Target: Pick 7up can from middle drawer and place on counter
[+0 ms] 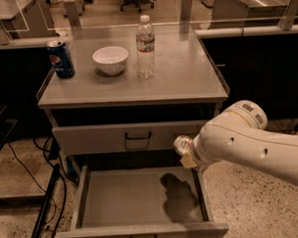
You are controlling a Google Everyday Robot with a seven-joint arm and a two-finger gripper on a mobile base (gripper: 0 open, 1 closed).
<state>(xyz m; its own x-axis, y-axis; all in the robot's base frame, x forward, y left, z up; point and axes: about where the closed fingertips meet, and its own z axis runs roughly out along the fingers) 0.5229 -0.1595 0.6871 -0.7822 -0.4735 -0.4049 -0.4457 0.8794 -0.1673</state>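
Note:
The 7up can [181, 144] shows as a small silvery can at the end of my white arm [243, 142]. It hangs in the air above the right side of the open middle drawer [122, 200], level with the closed drawer front above it. My gripper [186, 155] is shut on the can and mostly hidden behind the arm. The drawer floor is bare, with only the arm's shadow on it. The counter [182, 75] lies above and behind the can.
On the counter stand a blue Pepsi can [61, 59] at the left, a white bowl [110, 59] and a clear water bottle [145, 40]. The closed upper drawer front has a black loop handle [138, 136]. Cables [44, 203] lie on the floor at the left.

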